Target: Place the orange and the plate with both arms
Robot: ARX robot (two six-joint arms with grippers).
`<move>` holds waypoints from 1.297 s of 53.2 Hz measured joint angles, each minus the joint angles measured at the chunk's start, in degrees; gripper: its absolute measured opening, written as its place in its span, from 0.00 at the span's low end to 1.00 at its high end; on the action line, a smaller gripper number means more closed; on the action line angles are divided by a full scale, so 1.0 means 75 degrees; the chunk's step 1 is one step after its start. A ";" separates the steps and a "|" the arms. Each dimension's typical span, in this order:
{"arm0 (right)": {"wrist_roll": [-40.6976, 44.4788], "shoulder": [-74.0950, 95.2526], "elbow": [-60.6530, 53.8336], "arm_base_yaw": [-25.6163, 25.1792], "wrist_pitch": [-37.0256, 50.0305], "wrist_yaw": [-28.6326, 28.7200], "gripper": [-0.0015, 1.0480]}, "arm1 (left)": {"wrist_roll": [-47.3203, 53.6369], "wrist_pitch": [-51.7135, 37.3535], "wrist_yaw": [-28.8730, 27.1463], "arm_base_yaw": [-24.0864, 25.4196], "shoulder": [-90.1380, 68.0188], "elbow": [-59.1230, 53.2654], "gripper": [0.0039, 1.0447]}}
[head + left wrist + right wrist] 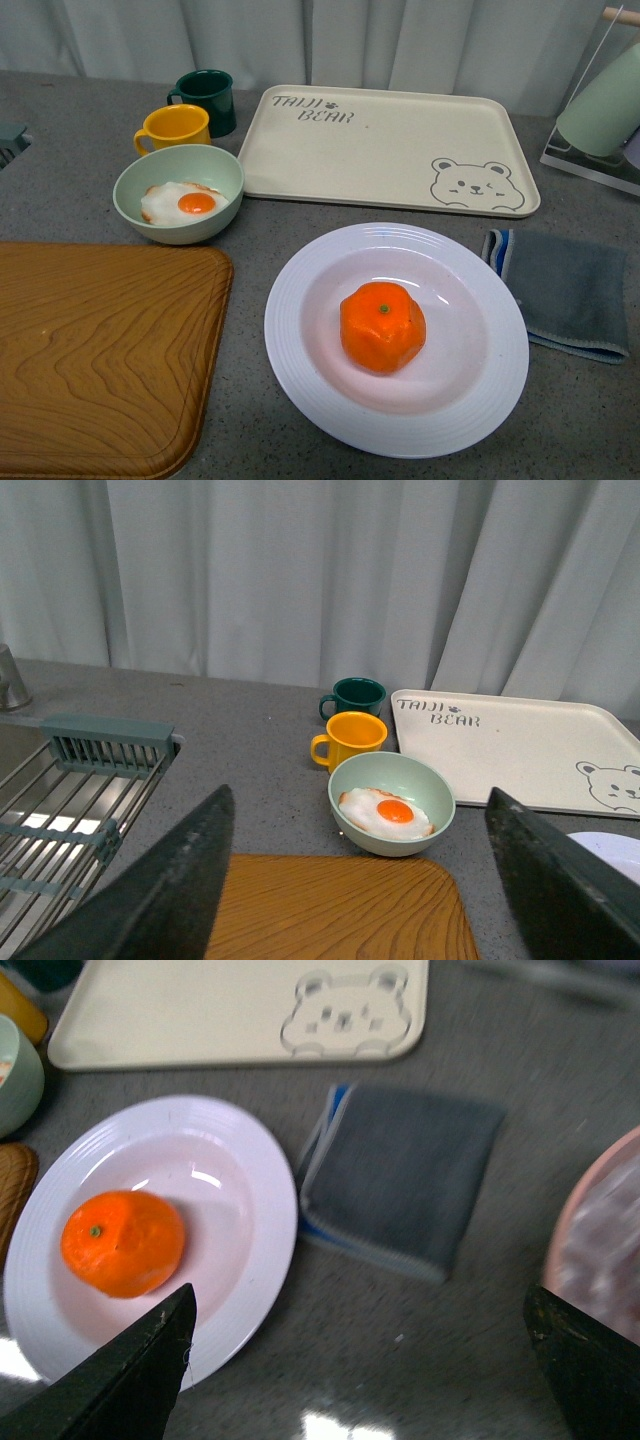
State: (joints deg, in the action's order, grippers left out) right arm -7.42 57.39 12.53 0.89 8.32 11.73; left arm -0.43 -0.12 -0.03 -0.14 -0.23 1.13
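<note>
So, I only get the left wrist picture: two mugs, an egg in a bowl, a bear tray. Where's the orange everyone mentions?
Observer: The orange sits in the middle of the white plate, on the counter in front of the bear tray.
Operator: Anything beside that plate?
Observer: A folded grey cloth lies just to its right, close to the rim.
Operator: Is the other arm holding something?
Observer: No. The right gripper is open and empty, above the counter near plate and cloth.
</note>
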 joint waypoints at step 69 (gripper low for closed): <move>-0.4441 0.7434 0.3593 0.1480 -0.0708 0.0831 0.26 | 0.0017 0.0000 0.0000 0.0000 0.0000 0.0000 0.94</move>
State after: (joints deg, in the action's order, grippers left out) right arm -40.73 113.14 39.48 11.99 3.01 17.96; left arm -0.30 -0.12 -0.03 -0.14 -0.23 1.13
